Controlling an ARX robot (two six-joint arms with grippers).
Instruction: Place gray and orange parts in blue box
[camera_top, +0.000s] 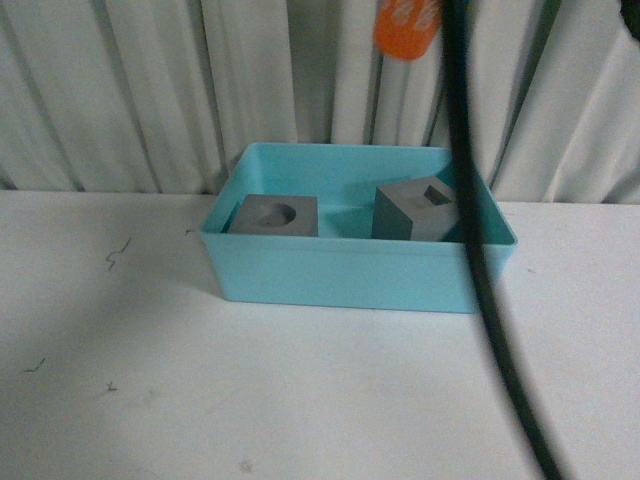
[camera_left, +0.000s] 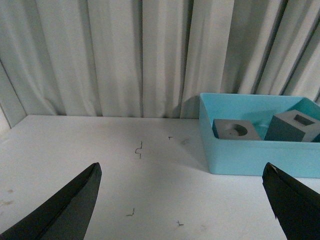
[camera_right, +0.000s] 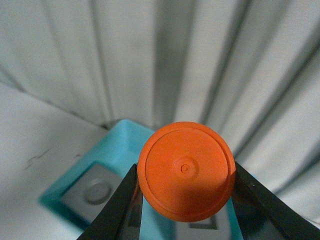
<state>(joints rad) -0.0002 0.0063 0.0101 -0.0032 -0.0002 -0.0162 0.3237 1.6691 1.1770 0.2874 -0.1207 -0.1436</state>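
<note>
The blue box (camera_top: 340, 272) stands on the white table against the curtain. Inside it sit both gray cubes: the one with a round recess (camera_top: 275, 216) on the left and the one with a rectangular slot (camera_top: 415, 210) on the right. High above the box's right half hangs the orange cylinder (camera_top: 405, 28), cut off by the picture's top edge. In the right wrist view my right gripper (camera_right: 185, 170) is shut on the orange cylinder (camera_right: 186, 160), its round end facing the camera, with the box (camera_right: 107, 146) below. My left gripper (camera_left: 182, 166) stands open over bare table, left of the box (camera_left: 250, 161).
A black cable (camera_top: 485, 270) runs down across the right side of the front view, in front of the box. A pleated white curtain (camera_top: 150, 90) closes off the back of the table. Small dark marks (camera_left: 139, 149) dot the white tabletop.
</note>
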